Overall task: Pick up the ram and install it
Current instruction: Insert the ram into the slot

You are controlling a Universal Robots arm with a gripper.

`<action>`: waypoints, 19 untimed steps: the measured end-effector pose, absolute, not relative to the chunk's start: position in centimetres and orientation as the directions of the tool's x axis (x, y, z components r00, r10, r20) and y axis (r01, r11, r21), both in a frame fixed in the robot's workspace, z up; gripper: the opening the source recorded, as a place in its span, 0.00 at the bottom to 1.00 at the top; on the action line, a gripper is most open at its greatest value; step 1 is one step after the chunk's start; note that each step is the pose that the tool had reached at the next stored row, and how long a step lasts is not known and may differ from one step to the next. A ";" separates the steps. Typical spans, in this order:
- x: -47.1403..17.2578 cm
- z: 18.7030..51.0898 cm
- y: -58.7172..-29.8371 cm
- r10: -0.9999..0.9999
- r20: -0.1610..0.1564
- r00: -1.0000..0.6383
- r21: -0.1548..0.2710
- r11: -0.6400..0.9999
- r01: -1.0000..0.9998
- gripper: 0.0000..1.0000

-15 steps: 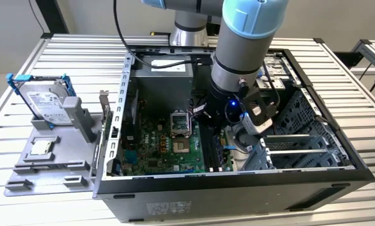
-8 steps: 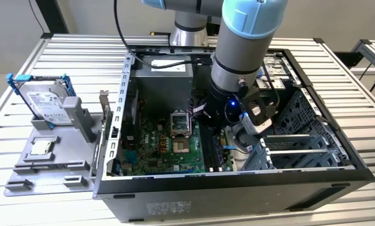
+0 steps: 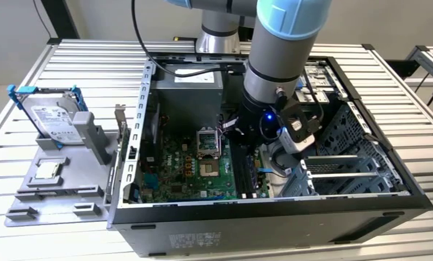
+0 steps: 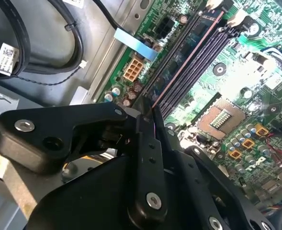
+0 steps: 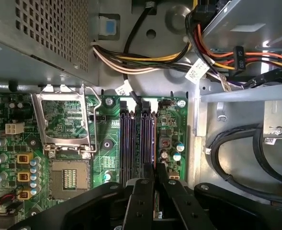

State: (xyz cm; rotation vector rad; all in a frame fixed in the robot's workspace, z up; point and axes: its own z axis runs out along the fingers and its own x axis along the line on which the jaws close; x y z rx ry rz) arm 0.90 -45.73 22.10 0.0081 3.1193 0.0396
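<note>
Ram (image 4: 152, 111) sits edge-on, pinched between the closed fingers (image 5: 140, 201) of the gripper (image 5: 154, 175), right over the motherboard's memory slots (image 5: 140, 139). In the exterior view, a hard drive (image 3: 53, 117) stands far left; the gripper reaches into the open computer case (image 3: 390, 163).

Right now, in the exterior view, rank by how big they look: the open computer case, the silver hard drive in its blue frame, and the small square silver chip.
Largest to smallest:
1. Open dark computer case
2. Silver hard drive in its blue frame
3. Small square silver chip
</note>
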 end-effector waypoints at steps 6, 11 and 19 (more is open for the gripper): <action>0.9 21.8 -45.7 0.030 -0.022 -0.999 0.026 0.999 0.029 0.00; 0.9 21.3 -45.7 0.030 -0.020 -0.999 0.025 0.999 0.029 0.00; 0.9 21.2 -45.7 0.030 -0.017 -0.999 0.025 0.999 0.029 0.00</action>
